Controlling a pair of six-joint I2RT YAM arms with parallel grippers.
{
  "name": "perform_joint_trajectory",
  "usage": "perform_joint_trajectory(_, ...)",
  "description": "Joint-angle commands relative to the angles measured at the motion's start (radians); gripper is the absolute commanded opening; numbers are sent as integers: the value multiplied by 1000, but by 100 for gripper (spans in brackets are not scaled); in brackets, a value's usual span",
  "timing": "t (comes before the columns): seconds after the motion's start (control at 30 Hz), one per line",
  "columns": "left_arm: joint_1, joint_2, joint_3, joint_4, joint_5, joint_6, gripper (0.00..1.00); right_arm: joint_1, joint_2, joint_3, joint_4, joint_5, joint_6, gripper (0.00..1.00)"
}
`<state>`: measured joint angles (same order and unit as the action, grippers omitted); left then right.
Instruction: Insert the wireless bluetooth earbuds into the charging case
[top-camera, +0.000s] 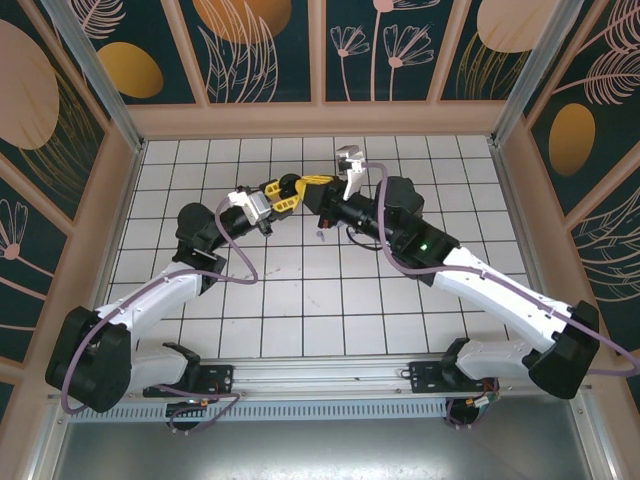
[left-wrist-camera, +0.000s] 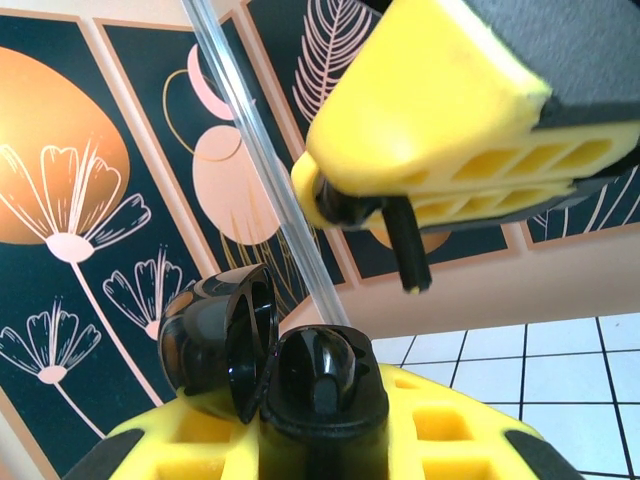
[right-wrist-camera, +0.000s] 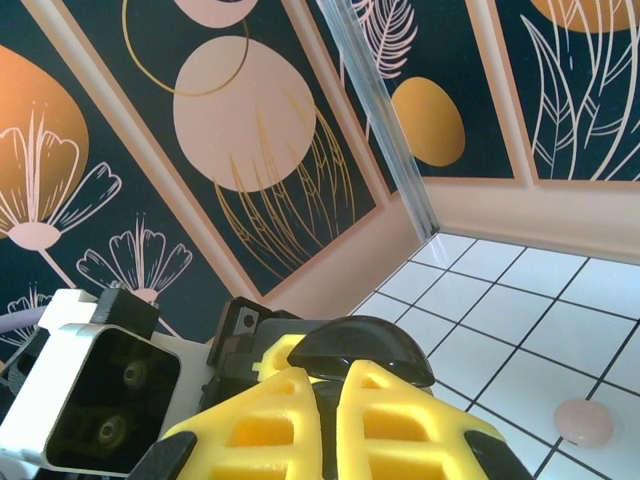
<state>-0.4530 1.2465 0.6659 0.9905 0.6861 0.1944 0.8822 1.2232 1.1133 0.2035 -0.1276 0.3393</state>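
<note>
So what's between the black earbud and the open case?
Nothing: the left wrist view shows a bare gap of air between the black earbud and the open charging case.

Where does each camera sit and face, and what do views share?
Top external: overhead behind the bases, looking down on the tiled table; left arm, right arm.
Left wrist: tilted up at the floral wall; own jaws hold the black case.
Right wrist: faces the same wall; own jaws below.
Shared: that wall, both wrist views.
</note>
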Motion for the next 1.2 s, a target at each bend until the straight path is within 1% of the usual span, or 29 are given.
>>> perform_joint_trajectory(0.0,-6,-6,32,17,30,-8,0,-9,18,-3,60,-32,0,9)
perform_joint_trajectory(0.3,-6,-3,36,23,40,-22,0,-20,33,2,80,-38,6,9)
perform_joint_trajectory(0.7,-6,4,44,11,41,-28,0,-26,1,-2,109,-46,12,9)
perform_joint_trajectory(1.17,-6,7,52,13,54,-41,0,-43,19,-4,150,-44,22,8)
